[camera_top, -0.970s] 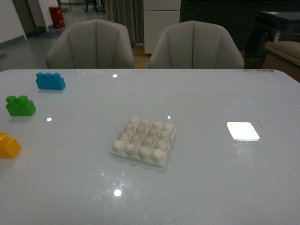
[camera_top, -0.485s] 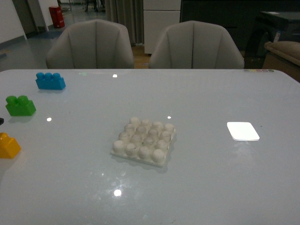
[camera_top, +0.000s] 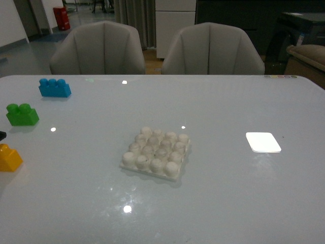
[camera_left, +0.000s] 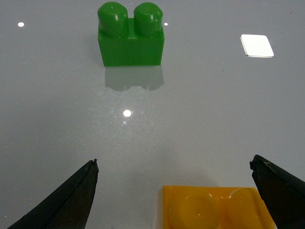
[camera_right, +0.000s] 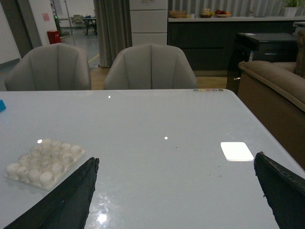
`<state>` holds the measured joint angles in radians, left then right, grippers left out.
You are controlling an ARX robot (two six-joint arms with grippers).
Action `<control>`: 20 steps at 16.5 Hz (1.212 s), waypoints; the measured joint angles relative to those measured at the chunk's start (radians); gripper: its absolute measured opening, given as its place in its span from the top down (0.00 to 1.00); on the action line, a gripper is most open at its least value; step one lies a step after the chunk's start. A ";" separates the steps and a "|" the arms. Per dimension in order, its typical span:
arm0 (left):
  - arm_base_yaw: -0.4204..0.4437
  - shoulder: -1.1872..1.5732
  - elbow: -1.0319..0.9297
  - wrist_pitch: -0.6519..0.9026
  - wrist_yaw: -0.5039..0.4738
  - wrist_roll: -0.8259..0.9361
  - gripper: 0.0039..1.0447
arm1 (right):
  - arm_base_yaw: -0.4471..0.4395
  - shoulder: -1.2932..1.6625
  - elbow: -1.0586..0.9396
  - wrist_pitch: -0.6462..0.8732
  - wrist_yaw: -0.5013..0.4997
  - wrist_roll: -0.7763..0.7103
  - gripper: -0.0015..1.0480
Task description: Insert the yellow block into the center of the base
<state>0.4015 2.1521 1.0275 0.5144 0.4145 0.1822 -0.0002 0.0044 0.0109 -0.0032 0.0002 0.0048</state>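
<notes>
Approach step: left end effector (camera_left: 174, 163) released, jaws wide either side of yellow block (camera_left: 209, 208), no contact. Next, likely: centre on block, descend, clench. Base (camera_top: 155, 152) well apart from block.

on a glossy pale grey table (camera_top: 228, 101), near its middle, the base (camera_top: 156, 152), flat with studs up. toward the left edge, well apart from it, a blue brick (camera_top: 54, 88) farthest back, a green brick (camera_top: 22, 115) nearer, the yellow block (camera_top: 9, 158) nearest, none touching. off to the right, a flat white rectangle (camera_top: 263, 142).
</notes>
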 joint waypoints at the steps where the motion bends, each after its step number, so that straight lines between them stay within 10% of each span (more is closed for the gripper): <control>1: -0.006 0.004 -0.006 0.008 -0.002 0.000 0.06 | 0.000 0.000 0.000 0.000 0.000 0.000 0.06; 16: -0.039 0.065 -0.043 0.083 -0.002 0.008 0.08 | 0.000 0.000 0.000 0.000 0.000 0.000 0.06; 20: -0.038 0.065 -0.051 0.100 -0.001 0.001 0.38 | 0.000 0.000 0.000 0.000 0.000 0.000 0.06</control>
<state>0.3637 2.2173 0.9768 0.6147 0.4133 0.1833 -0.0002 0.0044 0.0109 -0.0032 0.0002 0.0048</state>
